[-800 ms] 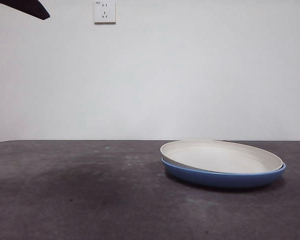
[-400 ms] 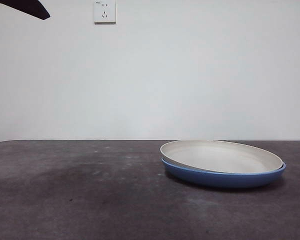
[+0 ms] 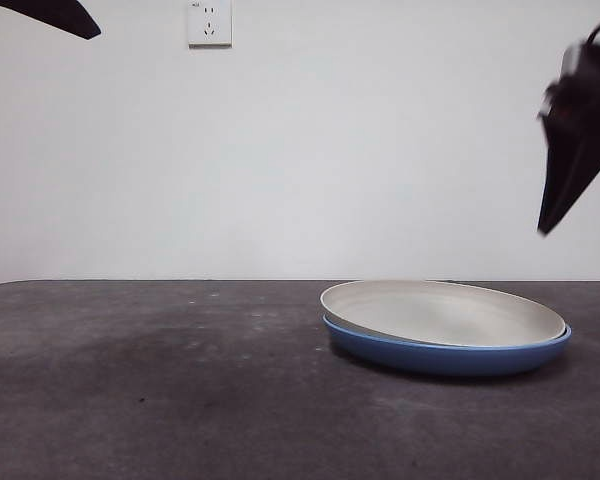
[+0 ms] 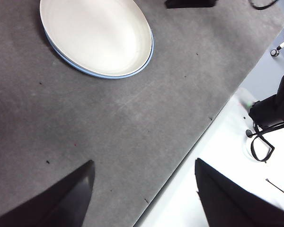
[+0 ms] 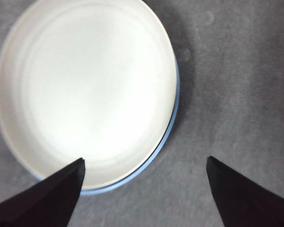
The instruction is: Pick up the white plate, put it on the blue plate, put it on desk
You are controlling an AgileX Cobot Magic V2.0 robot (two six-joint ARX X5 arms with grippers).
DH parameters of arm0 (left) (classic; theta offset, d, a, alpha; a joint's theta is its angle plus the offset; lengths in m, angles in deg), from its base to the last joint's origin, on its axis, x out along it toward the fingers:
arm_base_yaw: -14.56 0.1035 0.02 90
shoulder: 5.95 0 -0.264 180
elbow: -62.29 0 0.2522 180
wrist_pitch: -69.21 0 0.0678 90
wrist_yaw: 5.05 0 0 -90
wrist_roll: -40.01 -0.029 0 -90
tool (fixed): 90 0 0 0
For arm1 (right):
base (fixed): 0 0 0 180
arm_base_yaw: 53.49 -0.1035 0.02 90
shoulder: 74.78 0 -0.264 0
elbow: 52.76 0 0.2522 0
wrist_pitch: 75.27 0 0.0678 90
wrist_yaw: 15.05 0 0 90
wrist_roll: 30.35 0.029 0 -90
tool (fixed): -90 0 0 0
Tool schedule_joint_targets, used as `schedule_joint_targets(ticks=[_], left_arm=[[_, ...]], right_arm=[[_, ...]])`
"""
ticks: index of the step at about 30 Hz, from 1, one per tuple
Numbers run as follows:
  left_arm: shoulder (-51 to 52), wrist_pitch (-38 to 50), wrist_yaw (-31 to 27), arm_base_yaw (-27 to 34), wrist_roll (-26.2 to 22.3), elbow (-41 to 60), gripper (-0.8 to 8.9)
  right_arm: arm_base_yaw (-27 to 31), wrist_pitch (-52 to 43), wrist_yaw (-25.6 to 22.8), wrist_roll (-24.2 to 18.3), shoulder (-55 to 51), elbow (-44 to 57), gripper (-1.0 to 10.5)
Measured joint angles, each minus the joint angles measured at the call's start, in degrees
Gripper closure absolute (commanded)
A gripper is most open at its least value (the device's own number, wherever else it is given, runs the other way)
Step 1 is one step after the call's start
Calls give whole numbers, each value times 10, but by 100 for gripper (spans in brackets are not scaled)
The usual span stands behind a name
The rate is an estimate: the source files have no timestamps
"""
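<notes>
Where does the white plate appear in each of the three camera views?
Front view: the white plate is at lower right, resting on the blue plate.
Left wrist view: white plate at the upper left.
Right wrist view: white plate fills the left and centre.
Shared landmark: the blue rim showing under it.

The right gripper (image 5: 144, 165) is held above the white plate (image 3: 442, 312) with fingers spread wide. The left gripper (image 4: 144, 170) is held well apart from that plate, fingers likewise spread.
</notes>
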Motion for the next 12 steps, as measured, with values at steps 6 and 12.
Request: schedule_joint_targets(ticks=[6, 12], left_arm=[[0, 0, 0, 0, 0, 0, 474], [0, 0, 0, 0, 0, 0, 474]], right_arm=[[0, -58, 9, 5, 81, 0, 536], [0, -99, 11, 11, 135, 0, 631]])
